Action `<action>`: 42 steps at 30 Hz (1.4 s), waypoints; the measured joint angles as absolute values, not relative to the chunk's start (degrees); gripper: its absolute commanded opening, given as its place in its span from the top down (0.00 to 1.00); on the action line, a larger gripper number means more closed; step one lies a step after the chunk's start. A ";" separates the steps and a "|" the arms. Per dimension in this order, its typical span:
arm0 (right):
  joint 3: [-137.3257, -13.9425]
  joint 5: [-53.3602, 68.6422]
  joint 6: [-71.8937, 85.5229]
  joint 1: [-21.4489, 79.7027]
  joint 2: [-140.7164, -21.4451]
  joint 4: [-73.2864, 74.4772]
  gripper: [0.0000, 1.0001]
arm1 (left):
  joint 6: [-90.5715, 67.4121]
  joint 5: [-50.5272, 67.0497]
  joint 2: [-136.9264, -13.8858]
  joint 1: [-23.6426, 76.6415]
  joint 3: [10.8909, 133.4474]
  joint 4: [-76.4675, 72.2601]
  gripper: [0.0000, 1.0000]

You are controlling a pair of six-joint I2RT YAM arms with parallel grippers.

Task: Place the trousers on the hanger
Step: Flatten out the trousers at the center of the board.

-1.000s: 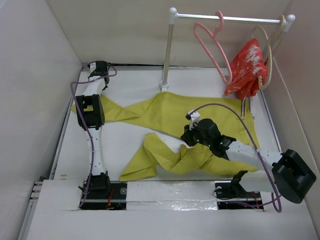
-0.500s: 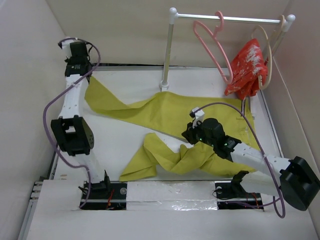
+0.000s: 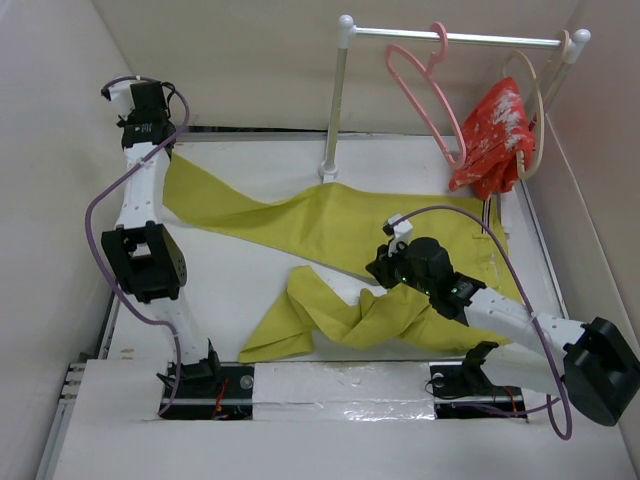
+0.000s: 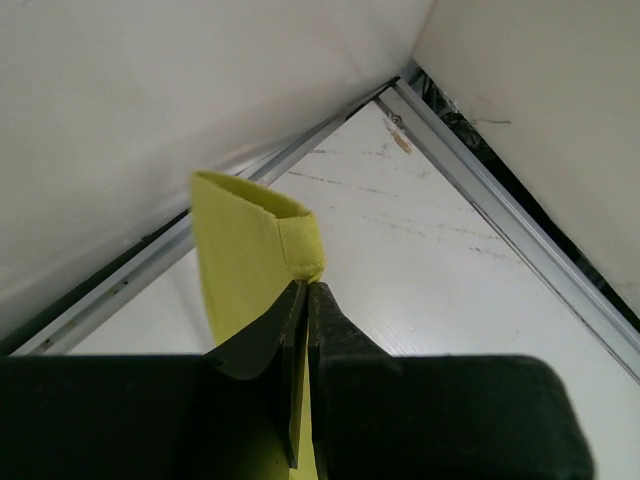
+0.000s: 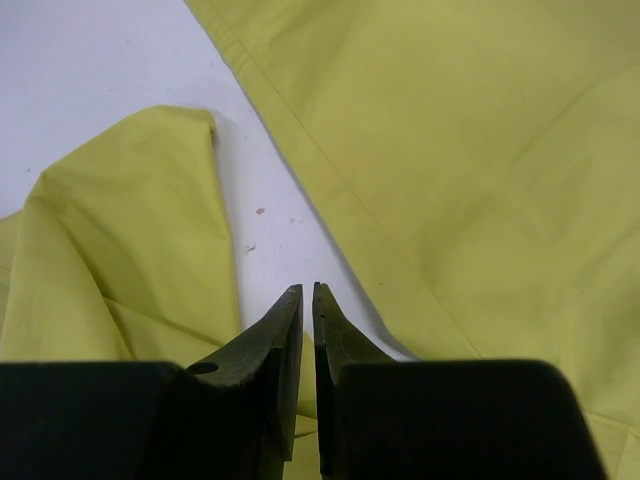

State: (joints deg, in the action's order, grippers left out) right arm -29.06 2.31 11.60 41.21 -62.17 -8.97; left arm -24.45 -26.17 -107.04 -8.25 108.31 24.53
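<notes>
**Cuff of trousers pinched far left, hanger far right**

The cuff is clamped in the closed left fingers; the cloth is stretched rightward across the tabletop toward the hanger. The right fingers, nearly closed and empty, are poised nearer it.

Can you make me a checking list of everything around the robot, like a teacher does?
Surface: white table, partly covered by cloth.
Job's things: trousers spread out, one leg bunched near the front; pink hanger hangs bare on the rail.
Clutter: red garment on a beige hanger, same rail.
Grippers: left gripper shut on a trouser leg end, raised at the far left corner; right gripper nearly closed just above the cloth, nothing seen held.
Cables: purple cables loop along both arms.
Surroundings: pale walls on three sides.
</notes>
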 measured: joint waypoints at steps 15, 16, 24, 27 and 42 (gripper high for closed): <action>-29.06 1.61 11.57 41.21 -64.86 -9.02 0.85 | -24.71 -32.67 -130.89 -12.43 131.31 27.83 0.99; -29.06 1.61 11.57 41.23 -65.04 -9.02 0.85 | -24.64 -32.82 -132.75 -12.64 133.34 27.75 0.92; -32.16 0.05 10.70 45.60 -66.26 -5.48 0.76 | -24.25 -30.85 -137.67 -12.80 134.45 23.35 0.37; -36.21 -0.69 9.80 50.00 -66.24 -3.46 0.76 | -23.79 -30.30 -137.67 -12.43 132.64 22.63 0.39; -54.28 1.61 5.54 75.92 -89.52 -5.61 0.41 | -25.52 -11.11 -101.21 0.03 99.50 15.73 0.81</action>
State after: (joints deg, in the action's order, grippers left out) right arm -54.28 1.61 5.54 75.92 -89.52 -5.61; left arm -25.52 -11.11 -101.21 0.03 99.50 15.73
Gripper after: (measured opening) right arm 0.518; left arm 0.184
